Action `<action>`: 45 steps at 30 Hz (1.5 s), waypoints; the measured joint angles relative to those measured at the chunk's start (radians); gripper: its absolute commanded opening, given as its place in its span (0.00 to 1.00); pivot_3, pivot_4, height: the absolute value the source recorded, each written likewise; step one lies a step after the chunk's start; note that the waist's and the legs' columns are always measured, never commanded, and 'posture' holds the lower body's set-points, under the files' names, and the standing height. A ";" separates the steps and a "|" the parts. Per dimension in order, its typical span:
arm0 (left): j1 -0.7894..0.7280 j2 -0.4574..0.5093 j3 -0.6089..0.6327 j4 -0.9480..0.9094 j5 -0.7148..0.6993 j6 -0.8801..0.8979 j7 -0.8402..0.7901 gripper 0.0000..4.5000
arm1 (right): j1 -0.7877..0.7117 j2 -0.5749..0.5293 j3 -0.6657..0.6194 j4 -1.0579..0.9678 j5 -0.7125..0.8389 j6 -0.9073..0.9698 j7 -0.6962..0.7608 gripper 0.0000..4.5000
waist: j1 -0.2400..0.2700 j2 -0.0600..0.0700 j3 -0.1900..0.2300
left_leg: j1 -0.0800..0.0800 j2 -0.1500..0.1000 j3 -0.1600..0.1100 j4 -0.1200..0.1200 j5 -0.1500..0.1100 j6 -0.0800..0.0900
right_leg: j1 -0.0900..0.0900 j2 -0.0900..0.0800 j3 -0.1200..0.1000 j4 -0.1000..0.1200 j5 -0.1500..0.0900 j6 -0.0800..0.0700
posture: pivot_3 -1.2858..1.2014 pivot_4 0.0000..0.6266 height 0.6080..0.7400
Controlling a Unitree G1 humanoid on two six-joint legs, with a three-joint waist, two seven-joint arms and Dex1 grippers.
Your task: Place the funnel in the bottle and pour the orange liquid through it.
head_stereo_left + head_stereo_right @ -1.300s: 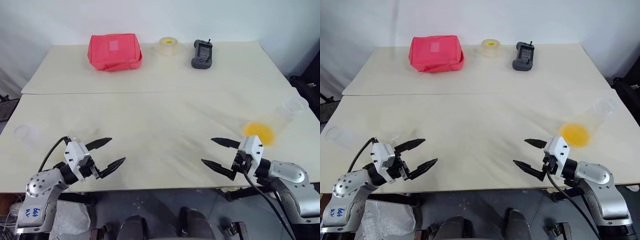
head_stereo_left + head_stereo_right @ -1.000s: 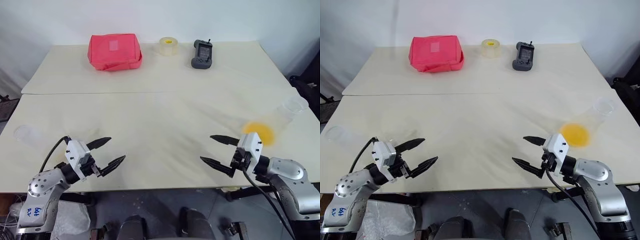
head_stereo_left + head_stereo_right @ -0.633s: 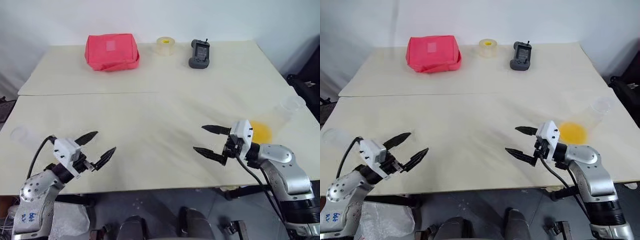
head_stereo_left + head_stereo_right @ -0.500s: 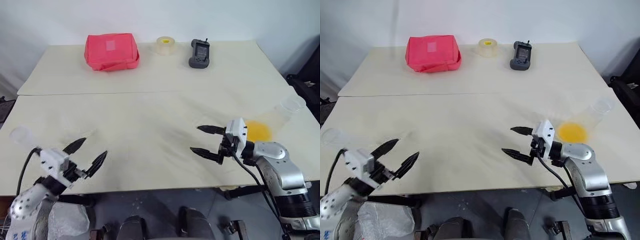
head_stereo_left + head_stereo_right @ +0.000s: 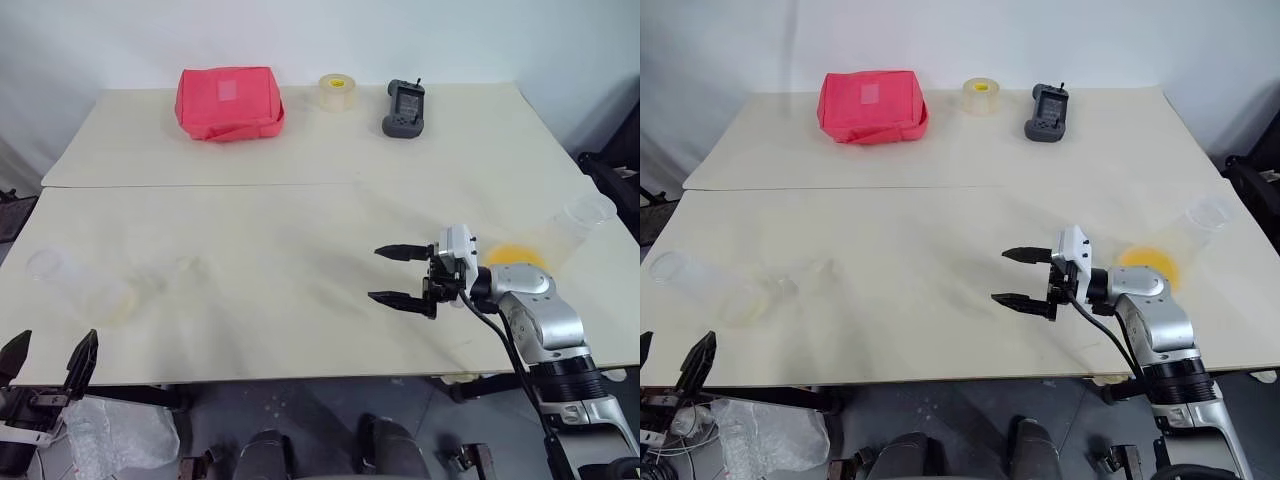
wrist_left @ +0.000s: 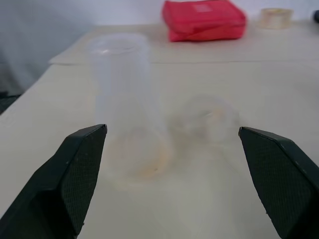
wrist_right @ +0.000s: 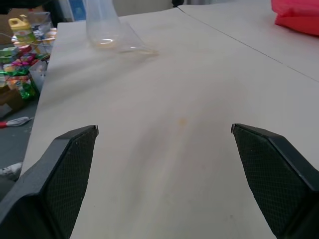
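1. Change noted: my left claw point(image 5: 52, 350) has drawn back past the near left corner of the pale table point(image 5: 300, 230). Its fingers are spread wide and carry nothing.
2. My right claw point(image 5: 376, 273) has advanced from the right edge toward the table's middle, also spread and empty.
3. Finding: I judge the task barely begun, with nothing gripped.
4. The small clear plastic funnel point(image 6: 205, 119) sits by the left edge, just beside the upright transparent conical flask point(image 5: 80, 288). It is not yet in the neck.
5. The yellow-orange liquid point(image 5: 518, 258) lies in a wide clear cup point(image 5: 565, 235) at the right edge.
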 measured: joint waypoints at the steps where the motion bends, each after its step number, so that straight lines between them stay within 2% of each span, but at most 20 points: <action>1: 0.000 -0.005 0.014 0.000 -0.004 0.005 0.027 1.00 | 0.000 0.001 0.000 0.000 0.008 0.001 0.011 1.00 | -0.002 0.000 0.000 | 0.000 0.000 0.000 0.000 0.000 0.000 | 0.000 0.000 0.000 0.000 0.000 0.000 | 0.52 0.24 1.00; 6: -0.019 -0.013 0.036 0.001 -0.030 0.021 0.098 1.00 | -0.001 0.006 -0.002 -0.004 0.041 0.024 0.030 1.00 | 0.000 0.000 0.000 | 0.000 0.000 0.000 0.000 0.000 0.000 | 0.000 0.000 0.000 0.000 0.000 0.000 | 0.52 0.24 1.00; 13: -0.119 0.080 0.037 0.048 -0.012 0.053 0.157 1.00 | -0.007 0.030 -0.004 -0.072 0.081 0.043 0.026 1.00 | -0.003 0.000 0.000 | 0.000 0.000 0.000 0.000 0.000 -0.001 | 0.000 0.000 0.000 0.001 0.000 0.000 | 0.52 0.24 1.00; 26: -0.323 0.212 -0.026 0.232 0.081 0.084 0.146 1.00 | -0.040 0.047 -0.012 -0.104 0.091 0.043 -0.024 1.00 | -0.002 -0.001 0.000 | 0.000 0.000 0.001 0.000 0.000 -0.001 | -0.001 0.000 0.000 0.002 0.000 0.000 | 0.52 0.24 1.00; 36: -0.417 0.241 -0.063 0.306 0.102 0.097 0.108 1.00 | -0.015 0.039 -0.021 -0.135 0.098 0.048 -0.056 1.00 | -0.002 -0.001 0.000 | 0.000 0.000 0.001 -0.001 0.000 -0.002 | -0.001 0.000 0.000 0.002 0.000 0.000 | 0.52 0.24 1.00; 39: -0.428 0.241 -0.066 0.314 0.107 0.095 0.093 0.87 | -0.007 0.029 -0.027 -0.151 0.099 0.055 -0.063 1.00 | -0.002 -0.001 0.000 | 0.000 0.000 0.001 -0.001 0.000 -0.002 | -0.001 0.000 0.000 0.002 0.000 0.000 | 0.52 0.24 1.00; 44: -0.451 0.243 -0.066 0.348 0.117 0.098 0.092 0.54 | 0.019 0.010 -0.049 -0.175 0.104 0.067 -0.080 1.00 | -0.002 -0.001 0.000 | 0.000 0.000 0.001 -0.001 0.000 -0.002 | -0.001 0.000 0.000 0.002 0.000 0.000 | 0.52 0.24 1.00; 45: -0.454 0.246 -0.066 0.352 0.118 0.099 0.090 0.52 | 0.019 0.010 -0.049 -0.179 0.104 0.067 -0.083 1.00 | -0.002 -0.001 0.000 | 0.000 0.000 0.001 -0.001 0.000 -0.002 | -0.001 0.000 0.000 0.002 0.000 0.000 | 0.52 0.24 1.00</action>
